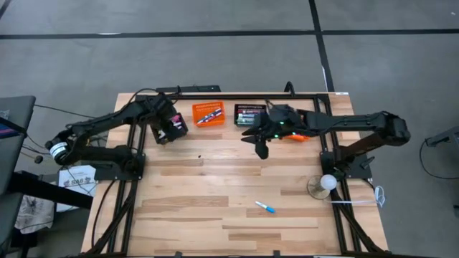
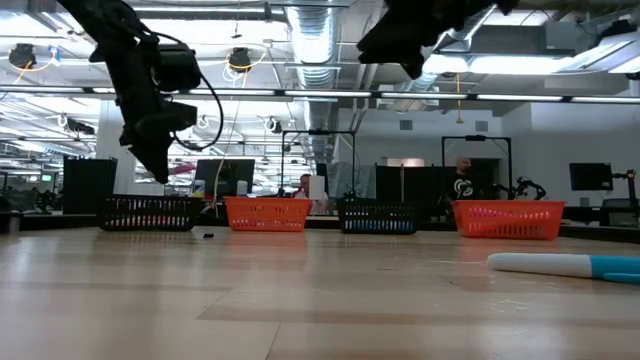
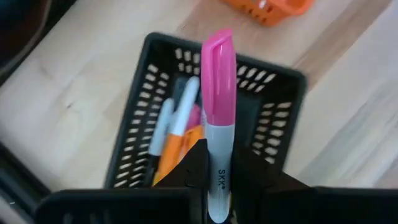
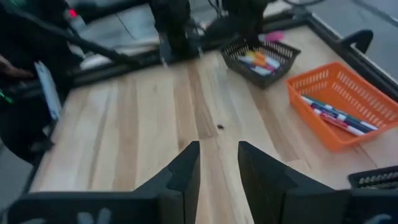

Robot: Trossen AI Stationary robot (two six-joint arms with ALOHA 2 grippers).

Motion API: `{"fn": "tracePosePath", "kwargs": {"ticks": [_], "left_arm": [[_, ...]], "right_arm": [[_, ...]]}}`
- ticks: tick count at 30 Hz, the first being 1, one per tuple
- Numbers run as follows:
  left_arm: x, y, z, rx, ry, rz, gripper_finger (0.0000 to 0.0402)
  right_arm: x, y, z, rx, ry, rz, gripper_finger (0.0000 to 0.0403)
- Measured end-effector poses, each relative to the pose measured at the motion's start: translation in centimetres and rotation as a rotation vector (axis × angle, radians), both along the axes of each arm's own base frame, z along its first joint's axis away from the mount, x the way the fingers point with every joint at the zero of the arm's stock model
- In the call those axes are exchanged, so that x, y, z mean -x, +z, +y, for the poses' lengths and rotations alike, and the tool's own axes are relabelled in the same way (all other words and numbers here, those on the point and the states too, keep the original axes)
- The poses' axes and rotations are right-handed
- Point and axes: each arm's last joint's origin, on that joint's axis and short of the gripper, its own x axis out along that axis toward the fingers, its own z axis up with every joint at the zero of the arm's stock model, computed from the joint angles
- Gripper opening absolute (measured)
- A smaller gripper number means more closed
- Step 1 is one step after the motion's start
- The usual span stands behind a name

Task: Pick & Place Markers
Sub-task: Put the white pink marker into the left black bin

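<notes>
The pink marker [image 3: 218,118] stands between the left gripper's [image 3: 214,171] fingers, which are clamped tight on its white barrel, cap pointing away from the wrist. Its long axis points down into the black basket [image 3: 283,118] straight below, at the far left of the surface, where orange and white markers already lie. The coming move turns on that line-up: the marker hangs over the basket's open middle, walls clear on every side, so I judge a release should land it inside.

A blue marker [image 1: 265,208] lies alone on the near part of the surface [image 1: 215,186], well apart from both arms, nearer the right one. The right gripper [image 4: 219,165] hovers near the far baskets; its fingers stand a narrow gap apart and hold nothing. Open boards lie between it and that marker.
</notes>
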Motion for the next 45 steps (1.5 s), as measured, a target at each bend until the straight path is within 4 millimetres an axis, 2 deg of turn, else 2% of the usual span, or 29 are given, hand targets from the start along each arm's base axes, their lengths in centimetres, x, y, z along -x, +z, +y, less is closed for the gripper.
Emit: {"fn": "tracePosePath", "kwargs": {"ticks": [9, 15, 20, 26, 34, 45], "left_arm": [[0.8, -1.3, 1.8, 0.048, 0.065, 0.092, 0.0036], [0.3, -3.2, 2.3, 0.113, 0.055, 0.166, 0.0036], [0.2, -3.8, 2.5, 0.111, 0.034, 0.219, 0.0041], [0.3, -3.9, 2.7, 0.109, 0.022, 0.224, 0.0044], [0.3, -3.9, 2.7, 0.109, 0.014, 0.225, 0.0051], [0.3, -3.9, 2.7, 0.11, 0.014, 0.222, 0.0132]], "right_arm": [[4.0, -1.1, 1.2, -0.057, -0.03, -0.198, 0.0098], [5.3, -1.6, 2.1, -0.033, -0.073, -0.286, 0.0098], [6.2, -2.2, 2.6, -0.03, -0.065, -0.295, 0.0098], [6.7, -3.0, 2.8, -0.048, -0.061, -0.382, 0.0098], [6.7, -3.2, 2.9, -0.066, -0.059, -0.388, 0.0098], [6.7, -3.1, 2.9, -0.067, -0.058, -0.398, 0.0098]]}}
